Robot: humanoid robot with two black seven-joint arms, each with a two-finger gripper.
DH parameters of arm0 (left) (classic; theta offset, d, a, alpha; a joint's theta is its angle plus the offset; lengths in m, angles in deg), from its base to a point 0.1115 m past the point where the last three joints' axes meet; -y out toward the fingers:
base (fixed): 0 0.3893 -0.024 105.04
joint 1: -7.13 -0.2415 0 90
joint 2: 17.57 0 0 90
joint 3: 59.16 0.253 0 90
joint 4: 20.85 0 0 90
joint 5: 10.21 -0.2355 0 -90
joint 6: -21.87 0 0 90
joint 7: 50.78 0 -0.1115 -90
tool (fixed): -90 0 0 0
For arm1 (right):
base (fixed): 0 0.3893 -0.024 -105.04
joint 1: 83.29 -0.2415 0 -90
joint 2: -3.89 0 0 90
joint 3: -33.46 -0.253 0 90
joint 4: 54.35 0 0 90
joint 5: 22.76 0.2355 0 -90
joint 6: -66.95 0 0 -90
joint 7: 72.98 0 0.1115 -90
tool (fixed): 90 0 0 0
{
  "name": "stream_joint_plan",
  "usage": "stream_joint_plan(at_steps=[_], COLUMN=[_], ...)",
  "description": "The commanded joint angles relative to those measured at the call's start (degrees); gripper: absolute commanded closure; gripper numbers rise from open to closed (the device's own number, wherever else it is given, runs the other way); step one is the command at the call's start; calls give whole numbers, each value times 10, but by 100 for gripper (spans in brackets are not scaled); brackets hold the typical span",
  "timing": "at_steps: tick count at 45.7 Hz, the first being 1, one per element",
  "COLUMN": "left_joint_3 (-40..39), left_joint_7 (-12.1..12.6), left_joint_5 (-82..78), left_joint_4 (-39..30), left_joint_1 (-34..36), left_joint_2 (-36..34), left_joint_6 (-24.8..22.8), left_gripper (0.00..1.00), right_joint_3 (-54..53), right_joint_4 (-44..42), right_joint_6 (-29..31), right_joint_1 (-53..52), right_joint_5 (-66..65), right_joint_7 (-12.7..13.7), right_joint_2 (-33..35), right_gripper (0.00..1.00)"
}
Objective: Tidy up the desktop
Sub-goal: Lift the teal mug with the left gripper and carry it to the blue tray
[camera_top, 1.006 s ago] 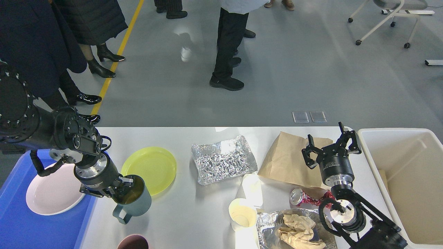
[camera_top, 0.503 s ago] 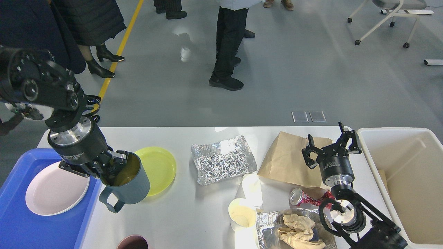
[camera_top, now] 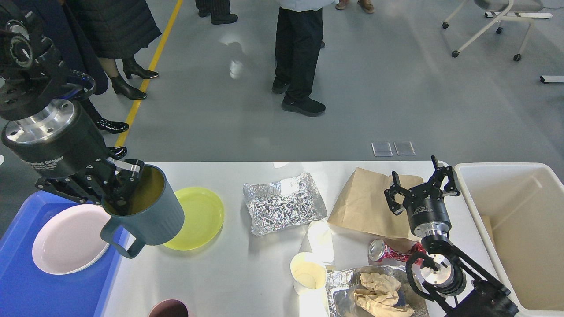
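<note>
2 grippers: both in view over the desktop [camera_top: 246,273], the wide white tabletop filling the lower frame.
Left gripper [camera_top: 121,187]: fingers clamped on the rim of a grey-blue mug [camera_top: 147,211], 1 inside, 1 outside; mug is lifted and tilted, handle down-left.
Mug position: above the seam between the blue tray [camera_top: 26,290] and the yellow plate [camera_top: 198,218].
Tray: holds a white plate [camera_top: 66,242].
Right gripper [camera_top: 421,182]: fingers spread wide, holding nothing, over the brown paper bag [camera_top: 365,207].
Desktop litter: foil sheet [camera_top: 284,202], crushed red can [camera_top: 385,251], paper cup [camera_top: 308,273], foil tray [camera_top: 339,286] with crumpled paper.
Cream bin [camera_top: 520,229]: at the right edge.
</note>
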Motion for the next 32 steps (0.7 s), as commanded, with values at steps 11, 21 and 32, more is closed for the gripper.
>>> stream_joint_plan(at_steps=[11,21,32], left_joint_3=[26,-44,-199], left_joint_7=[-10,-11,-11], left_joint_5=[-136,-248,-322], left_joint_4=[139,278,389], left_joint_1=[-185,-347,-552], left_joint_2=[-161,-314,-408], left_joint_6=[9,14,67], left_gripper=[99,99,98], right_joint_3=[0,0,1], right_joint_4=[1,1,1], right_joint_6=[0,0,0], right_joint_1=[0,0,0], right_joint_5=[0,0,0], right_joint_7=[0,0,0], right_joint_2=[0,0,0], right_gripper=[0,0,0])
